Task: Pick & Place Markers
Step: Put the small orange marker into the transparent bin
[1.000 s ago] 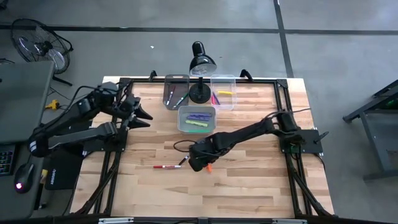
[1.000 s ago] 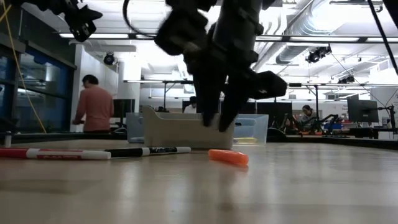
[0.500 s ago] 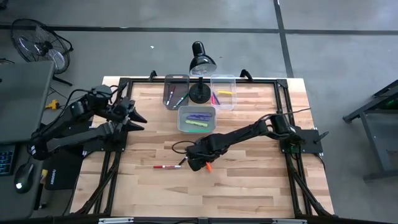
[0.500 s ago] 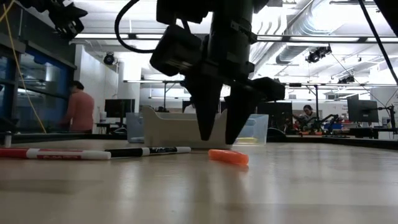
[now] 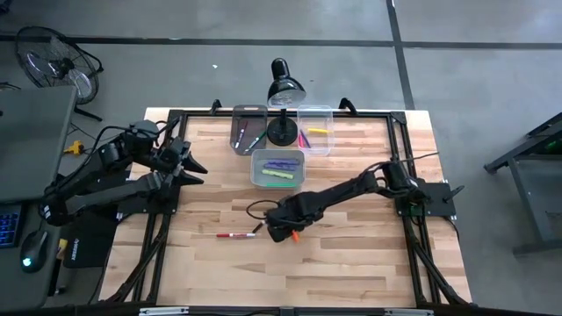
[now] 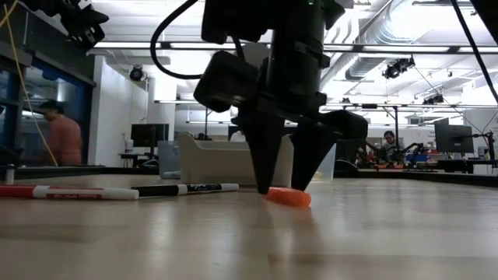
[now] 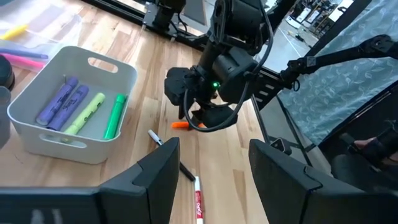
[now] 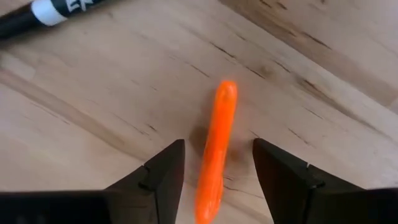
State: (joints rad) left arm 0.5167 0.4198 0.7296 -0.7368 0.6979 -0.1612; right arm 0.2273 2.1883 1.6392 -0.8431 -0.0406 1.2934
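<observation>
- The orange marker (image 5: 296,235) lies flat on the wooden table (image 5: 351,263) in the high view, right under the right gripper (image 5: 283,230), which reaches down over it near the table's middle. A red-and-white marker (image 5: 232,235) and a black-and-white marker (image 5: 259,227) lie just to that gripper's side. The left gripper (image 5: 195,163) hangs off by the table's left edge, its jaws spread and holding nothing. Behind the right gripper sit a white bin (image 5: 279,168) with purple and green markers, a clear bin (image 5: 315,131) with pink and yellow ones, and a dark-tinted bin (image 5: 249,128), beside a black desk lamp (image 5: 284,88).
- In the low view, the right gripper (image 6: 284,187) stands tips-down on the table with its jaws open; the orange marker (image 6: 288,197) rests on the wood between the two fingertips, one tip at its end. The other two markers lie well outside the jaws. A person (image 6: 61,136) stands in the room behind.
- In the left wrist view, the left gripper's own fingers (image 7: 158,177) stand apart with nothing between them; beyond them the right gripper (image 7: 196,118) is over the orange marker (image 7: 180,124), next to the white bin (image 7: 81,99).
- In the right wrist view, the orange marker (image 8: 216,149) lies lengthwise in the gap between the open fingers (image 8: 161,174), closer to that one; whether either finger touches it cannot be told.
</observation>
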